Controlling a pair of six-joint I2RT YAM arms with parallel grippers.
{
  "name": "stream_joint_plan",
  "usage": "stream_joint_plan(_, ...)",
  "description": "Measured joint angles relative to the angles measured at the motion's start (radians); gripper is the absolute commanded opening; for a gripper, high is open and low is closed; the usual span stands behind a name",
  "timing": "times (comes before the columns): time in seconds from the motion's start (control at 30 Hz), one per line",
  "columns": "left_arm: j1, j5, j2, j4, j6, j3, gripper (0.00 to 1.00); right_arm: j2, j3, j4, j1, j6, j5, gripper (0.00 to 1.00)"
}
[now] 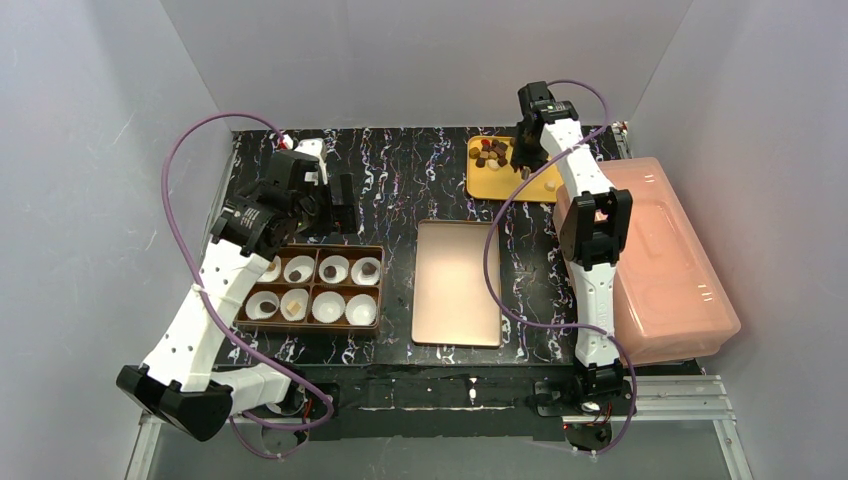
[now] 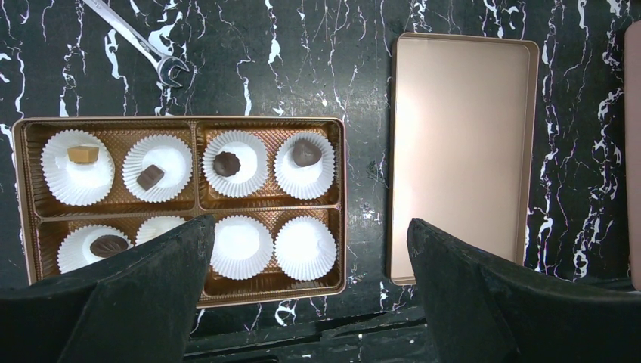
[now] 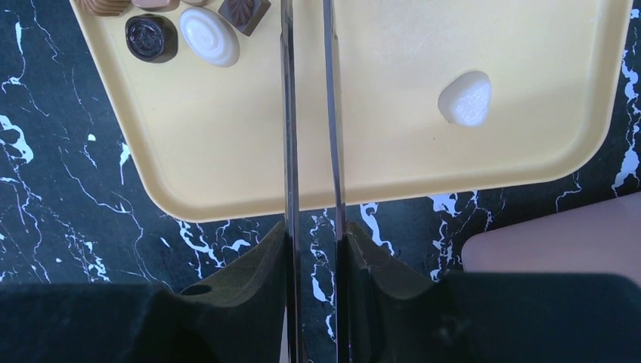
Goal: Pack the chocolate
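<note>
Marbled counter (image 1: 400, 190); left gripper (image 2: 310, 227) jaws released above compartment box (image 2: 342, 189); right gripper (image 3: 310, 91) above yellow tray (image 3: 423, 151), jaws' state unclear.

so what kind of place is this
Probably a robot lab test cell: white enclosure walls, the left arm and right arm bolted to a black marble-patterned table, a staged chocolate box.

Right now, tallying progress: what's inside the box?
Eight cups. Far four: a chocolate each. Near row: dark piece left, two empty right; the second, half behind the left finger, shows a tan piece from above.
</note>
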State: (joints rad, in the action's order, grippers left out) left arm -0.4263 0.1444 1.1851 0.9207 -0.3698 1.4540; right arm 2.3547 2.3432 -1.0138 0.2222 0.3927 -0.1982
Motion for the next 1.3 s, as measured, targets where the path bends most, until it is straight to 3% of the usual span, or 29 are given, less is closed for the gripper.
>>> stream_joint_plan(0.2,0.0,0.013,-0.011,0.007,0.003,0.0,0.99,-0.073,0.007,-0.065,0.0,0.009,0.009,0.26)
stream_joint_plan(0.33,0.0,0.059,-0.042,0.016,0.002,-0.001,0.99,-0.269,-0.028,-0.087,0.014,0.027,0.029,0.25)
stream_joint_plan(0.53,0.0,0.217,-0.075,0.091,-0.016,0.013,1.0,-0.489,-0.253,-0.085,0.22,0.051,0.096,0.25)
stream_joint_plan(0.87,0.0,0.365,-0.157,0.167,-0.055,0.1,0.99,-0.59,-0.336,-0.074,0.468,0.054,0.213,0.25)
stream_joint_plan(1.3,0.0,0.379,-0.168,0.18,-0.067,0.137,0.99,-0.546,-0.391,0.0,0.791,0.058,0.346,0.24)
